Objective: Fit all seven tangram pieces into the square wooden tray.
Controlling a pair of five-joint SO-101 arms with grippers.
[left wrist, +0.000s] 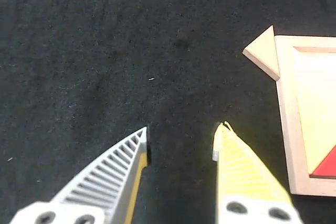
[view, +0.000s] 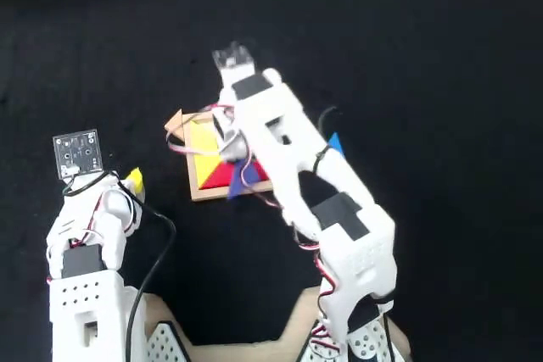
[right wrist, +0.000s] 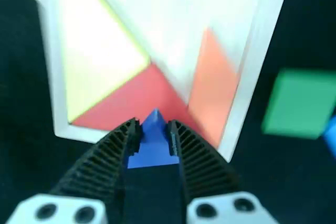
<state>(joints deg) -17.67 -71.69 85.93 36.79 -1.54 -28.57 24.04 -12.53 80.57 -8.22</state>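
The right gripper (right wrist: 153, 127) is clamped on a blue triangle (right wrist: 154, 148), pinched near its tip with the wide end poking out toward the near side of the tray (view: 210, 194), which sits mid-way across the black table (view: 441, 57). The piece hangs over the tray's near right part, just above the red triangle (right wrist: 137, 103) and the near rim, and I cannot tell whether it touches either. 3 pieces lie inside: a big yellow triangle (view: 204, 142) on the left, the red one at the near edge and an orange piece (right wrist: 212, 95) along the right wall. The worry, to my eye, is placement. Lowered where it is now, the blue triangle would land on the red one or ride up on the rim rather than drop onto the bare wood at the far side, and it would sit tilted there and block the rest. A push to seat it could also shove the tray across the table or nudge the 3 placed pieces out of line. The right arm (view: 288, 137) covers much of the tray from above, so the free gap is hard to judge. The left gripper (left wrist: 181, 148) hangs unclenched and empty over bare table at the near left, not far from a tan triangle (left wrist: 264, 52) lying against the tray's far left corner; a careless reach could knock it away. A green square (right wrist: 298, 103) and a second blue piece (view: 336, 143) wait right of the tray.
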